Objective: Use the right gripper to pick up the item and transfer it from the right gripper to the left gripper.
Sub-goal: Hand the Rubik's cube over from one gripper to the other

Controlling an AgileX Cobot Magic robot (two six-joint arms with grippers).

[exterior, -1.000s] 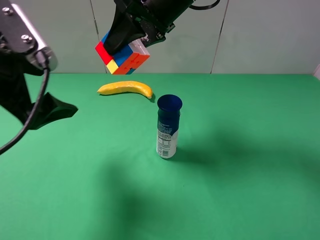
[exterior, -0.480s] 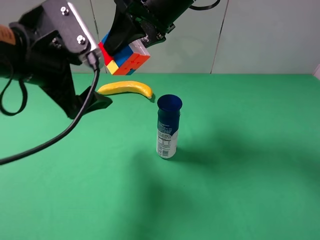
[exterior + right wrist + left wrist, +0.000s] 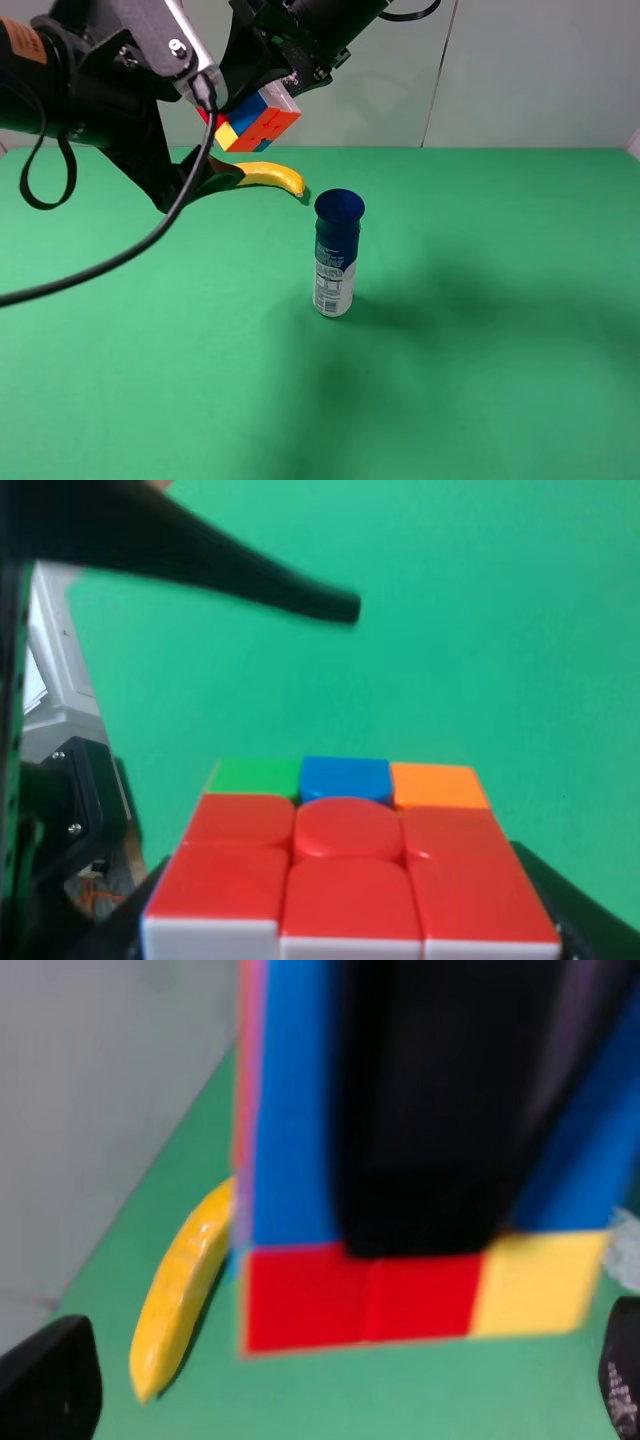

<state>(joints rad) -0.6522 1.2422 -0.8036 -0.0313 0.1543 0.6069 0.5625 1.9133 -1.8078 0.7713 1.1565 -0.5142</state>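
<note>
At the far left of the exterior view the left gripper hangs above the worktop with its fingers spread wide, holding nothing; its wrist view shows the puzzle cube straight ahead, close to the gap between them, though whether it is inside the gap I cannot tell; just toward 2 o'clock of that gripper the puzzle cube is held in the air, well clear of the worktop, pinched by the right gripper, which comes down on it from 1 o'clock.

By my reading the cube is light, rigid plastic with smooth, rather slippery faces, and its layers may twist if squeezed off-centre; the left fingers should close flat on two opposite faces that the right fingers leave bare, across the middle; being a cube it has no long axis; it hangs tilted, one lower edge aimed at 7 o'clock, a blue face toward the left gripper, a red one up toward the right wrist.

Below lie the banana and, at 5 o'clock, the upright bottle.
</note>
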